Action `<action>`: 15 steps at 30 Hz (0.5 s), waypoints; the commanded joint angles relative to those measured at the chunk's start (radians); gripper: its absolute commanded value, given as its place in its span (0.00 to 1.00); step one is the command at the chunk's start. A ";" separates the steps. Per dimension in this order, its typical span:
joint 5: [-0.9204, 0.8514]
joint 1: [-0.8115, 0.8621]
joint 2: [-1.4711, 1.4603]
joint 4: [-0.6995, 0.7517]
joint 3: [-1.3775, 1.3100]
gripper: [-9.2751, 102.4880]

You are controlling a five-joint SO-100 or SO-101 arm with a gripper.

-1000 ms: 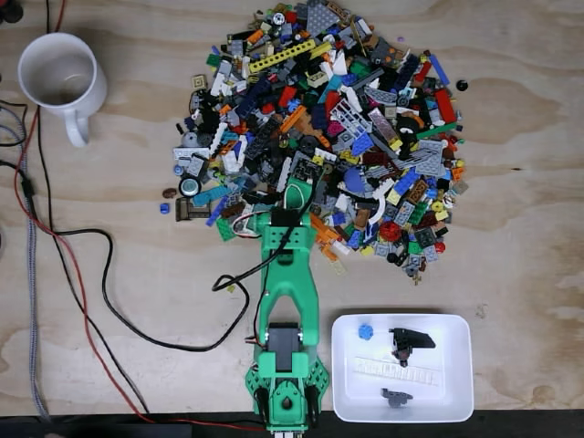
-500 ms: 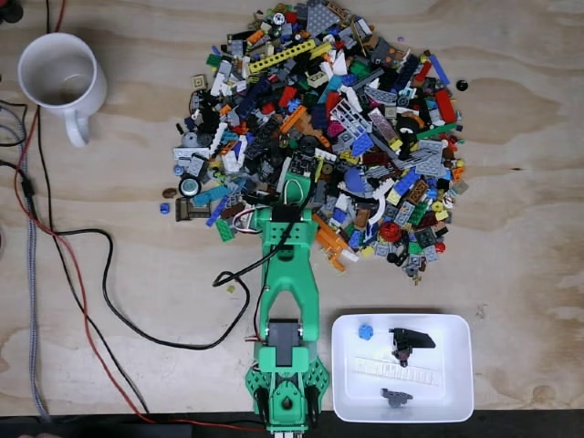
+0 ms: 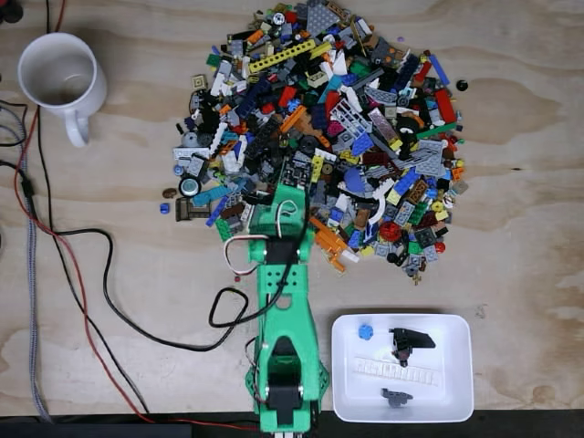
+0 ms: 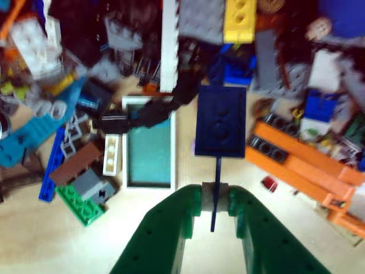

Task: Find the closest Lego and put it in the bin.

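Pincer (image 4: 215, 197) seen from the wrist view as two green fingers (image 4: 171, 228) rising from the bottom edge, the gap between them narrow; a thin dark blue stalk runs down into that gap, held between the fingertips. In the fixed view the fingertips are lost under the green arm (image 3: 283, 301) and against the pile's clutter, so the grip cannot be judged there.

Dark blue plate (image 4: 220, 121) — a flat rectangle with faint raised studs on its face, its long axis running straight away from the fingers, the stalk trailing back from its near short edge. Held up by its stalk above the near fringe of the Lego pile (image 3: 319, 128) and bare wood, just ahead of the fingertips.

Just left of the plate a white-framed teal window piece (image 4: 149, 149) is noted, a black curved part crossing its top. To the plate's right an orange beam (image 4: 302, 165) slants away — its far end is cut by the frame. Wrist picture is soft; small pieces at the top blur together.

White bin (image 3: 402, 367) sits right of the arm's base, a few pieces inside.
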 commanded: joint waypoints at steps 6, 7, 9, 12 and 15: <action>-0.077 0.598 0.304 0.166 -0.003 0.08; -0.081 0.681 0.304 0.183 -0.005 0.08; -0.124 0.838 0.301 0.250 -0.003 0.08; -0.198 1.078 0.304 0.307 -0.005 0.08; -0.305 1.298 0.319 0.310 0.026 0.08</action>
